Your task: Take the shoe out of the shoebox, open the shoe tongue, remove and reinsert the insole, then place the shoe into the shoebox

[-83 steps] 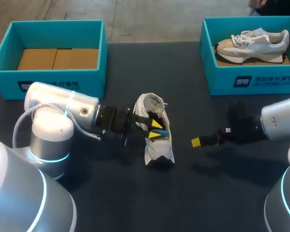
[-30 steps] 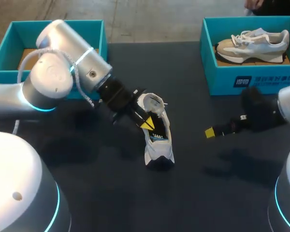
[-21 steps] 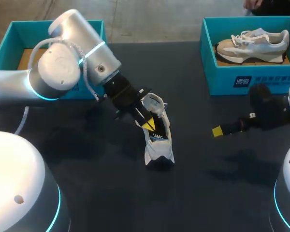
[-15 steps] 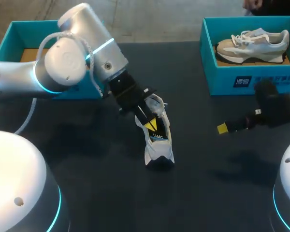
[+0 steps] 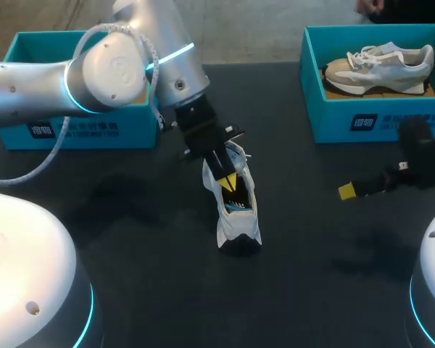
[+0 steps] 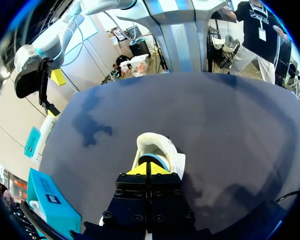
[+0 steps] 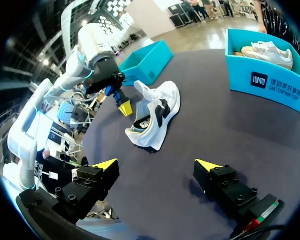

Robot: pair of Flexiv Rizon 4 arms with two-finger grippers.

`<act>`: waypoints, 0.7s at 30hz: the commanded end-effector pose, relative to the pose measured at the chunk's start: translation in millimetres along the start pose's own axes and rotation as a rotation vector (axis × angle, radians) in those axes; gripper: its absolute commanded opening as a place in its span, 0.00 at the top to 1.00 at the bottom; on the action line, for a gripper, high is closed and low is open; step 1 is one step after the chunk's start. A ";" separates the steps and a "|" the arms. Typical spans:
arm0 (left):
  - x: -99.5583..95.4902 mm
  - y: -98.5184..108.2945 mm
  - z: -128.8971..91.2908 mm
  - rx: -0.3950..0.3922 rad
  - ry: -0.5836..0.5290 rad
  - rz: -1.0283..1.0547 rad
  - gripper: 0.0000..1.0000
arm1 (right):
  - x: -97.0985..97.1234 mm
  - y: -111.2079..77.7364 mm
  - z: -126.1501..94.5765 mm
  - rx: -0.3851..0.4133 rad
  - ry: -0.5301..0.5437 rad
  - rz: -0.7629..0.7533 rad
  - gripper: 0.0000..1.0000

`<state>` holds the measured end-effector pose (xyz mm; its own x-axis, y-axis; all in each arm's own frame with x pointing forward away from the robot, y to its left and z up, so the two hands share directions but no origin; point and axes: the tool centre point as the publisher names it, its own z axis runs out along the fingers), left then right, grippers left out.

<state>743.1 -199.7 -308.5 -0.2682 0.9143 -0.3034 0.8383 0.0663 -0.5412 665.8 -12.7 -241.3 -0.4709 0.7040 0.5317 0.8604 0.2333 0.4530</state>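
Shoe (image 5: 235, 199) upright, middle of the table (image 5: 130, 246). Left gripper (image 5: 228, 181) pinched shut at the shoe's open end; holding anything, can't tell. Right gripper (image 7: 157, 165) spread wide, well apart. Best to pull the tongue back slowly, without dragging the shoe.
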 end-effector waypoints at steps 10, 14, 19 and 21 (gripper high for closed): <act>-1.5 -0.3 0.1 -0.027 0.038 0.010 1.00 | -1.5 6.3 -15.1 0.017 0.036 -0.019 0.00; -1.6 -2.2 -9.6 -0.080 0.099 0.048 1.00 | -2.1 6.1 -24.1 0.024 0.032 -0.023 0.00; -2.5 -0.7 -15.0 -0.133 0.143 0.072 1.00 | -1.8 5.0 -31.7 0.027 0.028 -0.022 0.00; -3.8 1.3 -15.7 -0.138 0.164 0.085 1.00 | -1.9 4.9 -33.5 0.035 0.028 -0.023 0.00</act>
<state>752.1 -194.3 -299.8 -0.1385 0.9625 -0.2334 0.9113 0.0316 -0.4104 668.0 -32.3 -220.4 -0.4964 0.6762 0.5444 0.8547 0.2708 0.4429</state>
